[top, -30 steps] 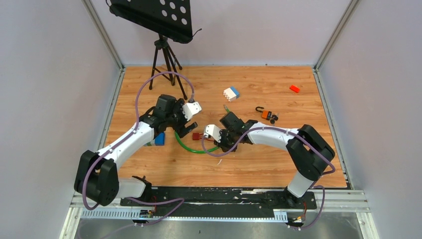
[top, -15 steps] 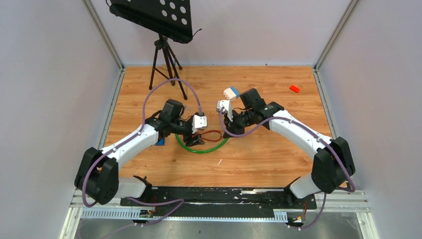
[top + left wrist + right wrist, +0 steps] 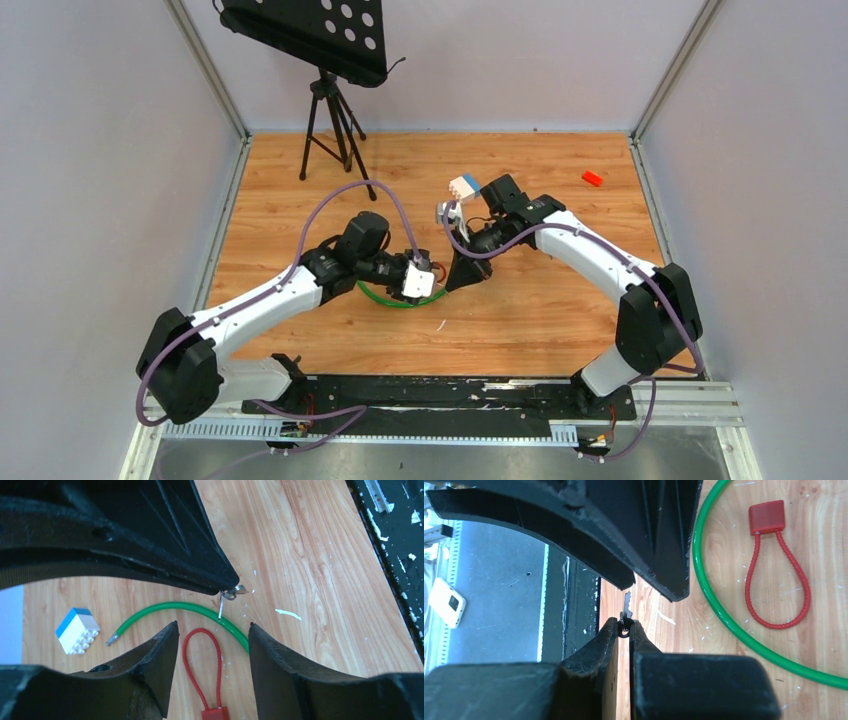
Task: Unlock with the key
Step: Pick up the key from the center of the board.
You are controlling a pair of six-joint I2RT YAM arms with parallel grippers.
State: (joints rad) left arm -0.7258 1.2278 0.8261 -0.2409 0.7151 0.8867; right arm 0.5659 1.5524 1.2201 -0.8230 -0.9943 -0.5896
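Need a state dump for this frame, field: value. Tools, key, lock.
left tool: open, over the red cable lock, not touching it
right tool: shut on key
key: pinched at right tool's tips, blade sticking out, not in the lock
red cable lock: flat on table, inside green cable's curve
blue-white block: near green cable's end
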